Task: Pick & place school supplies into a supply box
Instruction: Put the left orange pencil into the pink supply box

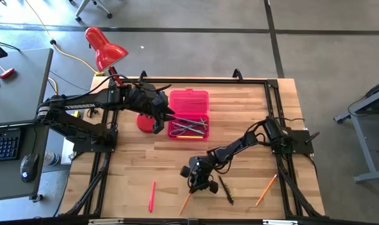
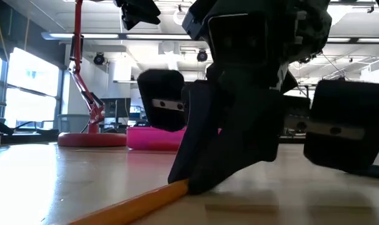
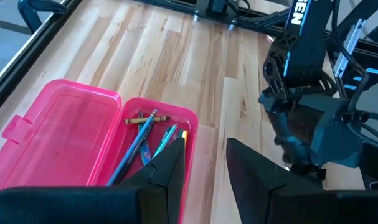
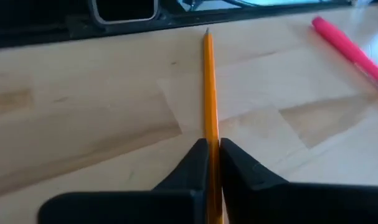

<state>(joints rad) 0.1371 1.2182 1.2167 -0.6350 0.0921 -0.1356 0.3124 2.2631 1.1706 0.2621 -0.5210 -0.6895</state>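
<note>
Low view is mostly blocked by the right gripper [image 2: 195, 181], so the pink supply box [image 1: 188, 114] is half hidden there. Two orange pencils are counted on the table; the nearer orange pencil [image 4: 210, 106], at 6 o'clock from the box, is pinched between closed fingers. One pink pen [image 1: 152, 195] is seen. The left gripper [image 3: 204, 168] is held parted over the box.

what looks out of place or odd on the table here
Nothing is damaged or spilled. The pink case lies open with pens inside. Loose items remain: a pink pen, orange pencil and dark pen.
</note>
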